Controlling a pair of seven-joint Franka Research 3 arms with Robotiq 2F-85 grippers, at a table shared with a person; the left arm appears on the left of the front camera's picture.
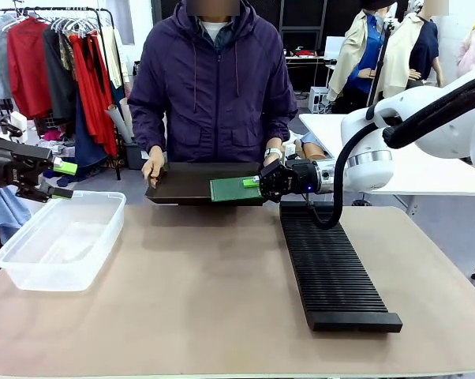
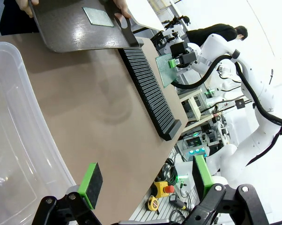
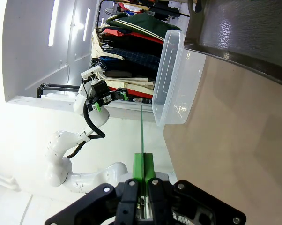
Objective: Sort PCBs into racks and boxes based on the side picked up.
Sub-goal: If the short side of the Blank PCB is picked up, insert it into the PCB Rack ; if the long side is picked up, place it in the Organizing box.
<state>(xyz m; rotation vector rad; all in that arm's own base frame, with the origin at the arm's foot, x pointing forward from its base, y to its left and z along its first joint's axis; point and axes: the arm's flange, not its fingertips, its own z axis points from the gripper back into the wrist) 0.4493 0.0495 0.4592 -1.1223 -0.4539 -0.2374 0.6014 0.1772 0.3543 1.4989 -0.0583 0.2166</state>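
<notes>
Right gripper (image 1: 253, 182) clamped on PCB (image 1: 233, 189) by one short edge. Board looks thin, light, stiff. Edge pinch seems right; faces probably scratch easily. Left gripper (image 1: 62, 180) spread, empty.

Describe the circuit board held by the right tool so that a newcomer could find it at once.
Find the long black rack on the robot's right side of the table. Near its far end, the right tool is shut on the edge of a green PCB. Unlike the other PCB, which lies flat on the dark tray, this one hangs in the air, clear of the tray.
</notes>
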